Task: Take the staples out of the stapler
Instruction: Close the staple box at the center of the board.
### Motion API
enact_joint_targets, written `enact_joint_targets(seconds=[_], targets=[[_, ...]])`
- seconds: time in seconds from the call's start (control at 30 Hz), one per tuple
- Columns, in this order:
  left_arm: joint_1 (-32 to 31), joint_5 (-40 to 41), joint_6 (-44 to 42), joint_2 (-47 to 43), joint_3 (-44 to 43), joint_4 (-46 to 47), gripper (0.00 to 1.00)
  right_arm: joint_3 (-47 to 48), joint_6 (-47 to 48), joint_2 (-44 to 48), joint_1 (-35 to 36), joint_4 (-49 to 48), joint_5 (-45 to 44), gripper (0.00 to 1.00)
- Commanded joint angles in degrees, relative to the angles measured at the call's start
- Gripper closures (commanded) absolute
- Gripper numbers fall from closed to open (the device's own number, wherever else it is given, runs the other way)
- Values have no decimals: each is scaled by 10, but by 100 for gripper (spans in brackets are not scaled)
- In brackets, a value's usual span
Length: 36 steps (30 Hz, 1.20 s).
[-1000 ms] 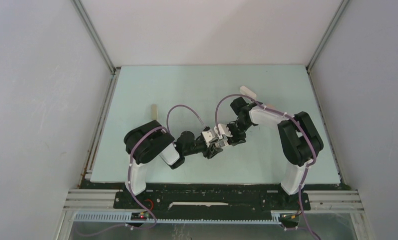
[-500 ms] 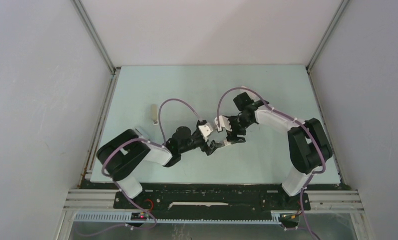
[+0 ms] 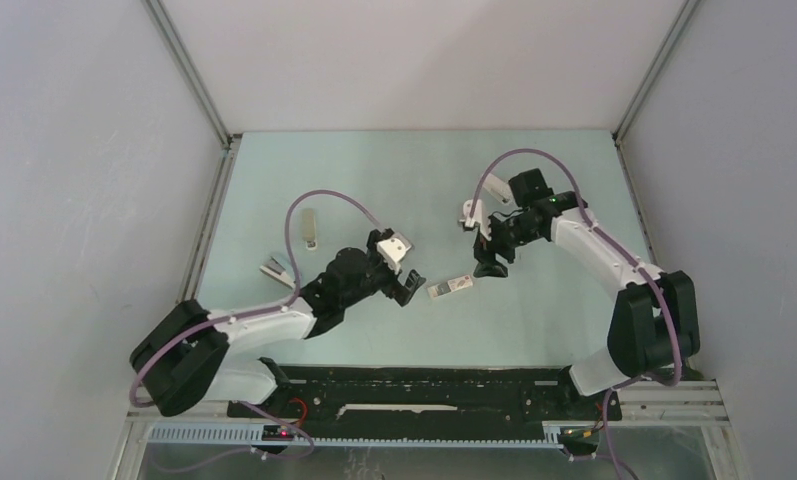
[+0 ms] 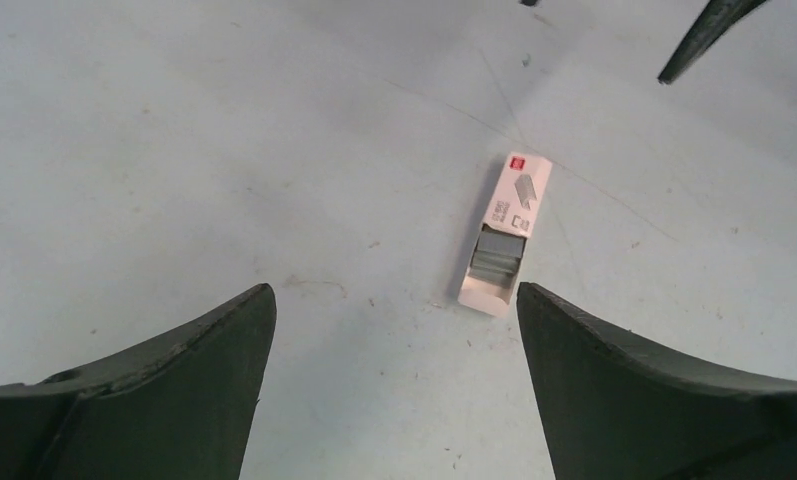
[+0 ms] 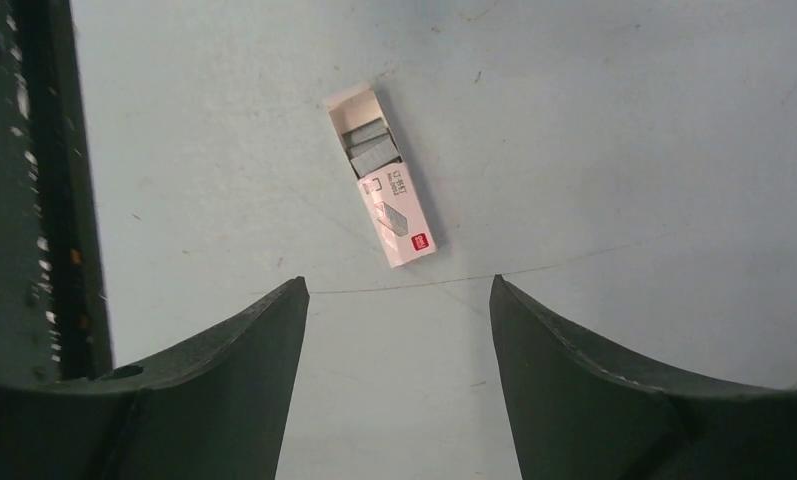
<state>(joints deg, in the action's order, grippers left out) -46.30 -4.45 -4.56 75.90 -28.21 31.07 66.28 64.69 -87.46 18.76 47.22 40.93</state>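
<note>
Left claw (image 4: 394, 300): spread, empty, box (image 4: 517, 195) just ahead of it
Right claw (image 5: 397, 285): spread, empty, same box just ahead
Staples (image 4: 499, 258): grey strips inside the box's open end
Box: white, red mark at closed end, flat on the table (image 4: 174, 150), between the 2 claws, touching neither

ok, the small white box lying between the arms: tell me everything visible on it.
Small white rectangular cardboard box, with a red square mark and a grey staple drawing printed on top. One end is open, with grey staple strips showing inside. It lies flat on the pale green table, between the two arms, touching nothing else.
</note>
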Motion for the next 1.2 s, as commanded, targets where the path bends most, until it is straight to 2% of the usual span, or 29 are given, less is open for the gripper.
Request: enact_joint_targets(seconds=[0.0,0.13,0.3,0.43,0.57,0.8,1.17], targets=[[3,69,49,-79,-30,-59,4,8,-104,44,-29,-1,83,24],[9,111,102,-129,-41,-114,0,-1,-156,65,-51,-17,103,27],[33,179,234,-172,-73,-216,0,-34,-233,91,-77,-66,124,30],[60,147,296,-202,-70,-241,0,-60,-304,105,-101,-119,123,34],[70,146,327,-226,-58,-266,0,-78,-365,112,-121,-158,123,34],[75,147,375,-240,-29,-274,0,-113,-406,127,-126,-198,109,36],[75,147,441,-215,-2,-272,0,-148,-456,134,-126,-253,62,51]])
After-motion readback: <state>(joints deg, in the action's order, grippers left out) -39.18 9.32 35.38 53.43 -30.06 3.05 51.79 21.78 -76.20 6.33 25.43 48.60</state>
